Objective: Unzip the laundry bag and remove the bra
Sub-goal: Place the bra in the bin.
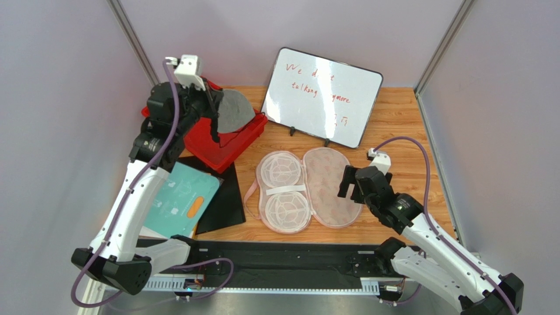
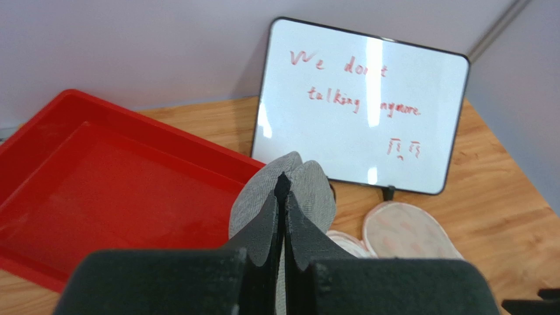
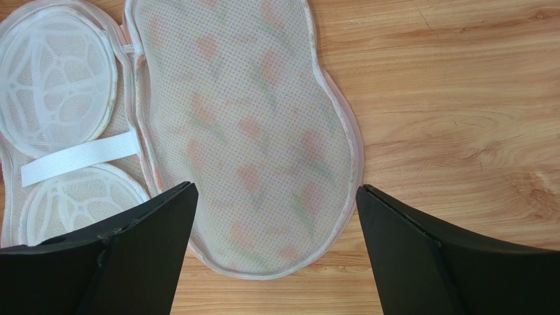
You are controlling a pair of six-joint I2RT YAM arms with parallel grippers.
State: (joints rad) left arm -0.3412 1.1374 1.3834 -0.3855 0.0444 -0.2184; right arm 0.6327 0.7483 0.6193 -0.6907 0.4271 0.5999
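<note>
We record:
- Wooden table (image 1: 401, 131), under both arms.
- Whiteboard (image 1: 322, 105), propped upright beyond the left gripper (image 2: 282, 178).
- Red tray (image 2: 98, 190), below that gripper and to its left.
- Laundry bag (image 3: 256, 131) — unzipped and spread flat in two halves. Its printed half lies directly beneath the right gripper (image 3: 276, 189), whose fingers are wide apart and hold nothing.
- Bra (image 2: 315, 190) — a grey cup pinched between the left gripper's closed fingers and held up in the air beside the tray.
</note>
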